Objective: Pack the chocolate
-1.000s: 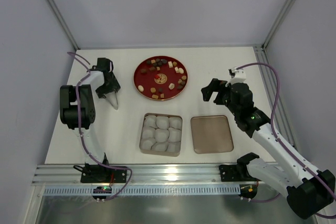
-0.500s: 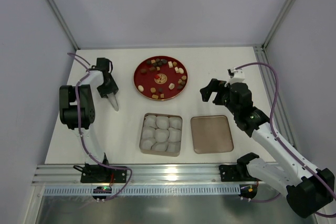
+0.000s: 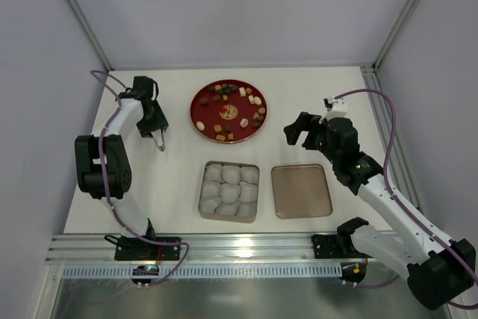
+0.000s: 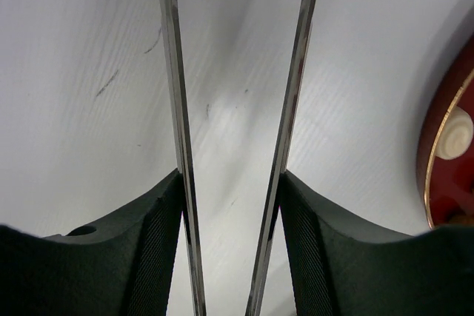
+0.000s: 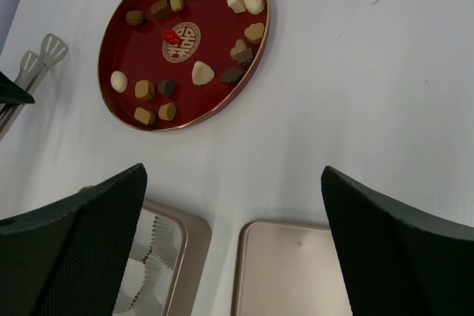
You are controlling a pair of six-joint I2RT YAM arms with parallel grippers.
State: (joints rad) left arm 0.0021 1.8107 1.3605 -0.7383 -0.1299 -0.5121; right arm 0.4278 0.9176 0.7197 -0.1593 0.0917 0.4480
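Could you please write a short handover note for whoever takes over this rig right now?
Left gripper: shut on the tongs. Their blades are apart and hold nothing, over bare table left of the red plate.
Right gripper: open and empty, right of the plate.
Chocolates: every piece in view lies on the plate.
Tin of pale cups: nearer the arms than the plate, with no chocolate showing in it. A flat tan tray lies to its right.
Done: tongs in hand.
Left: move all the pieces into the cups.
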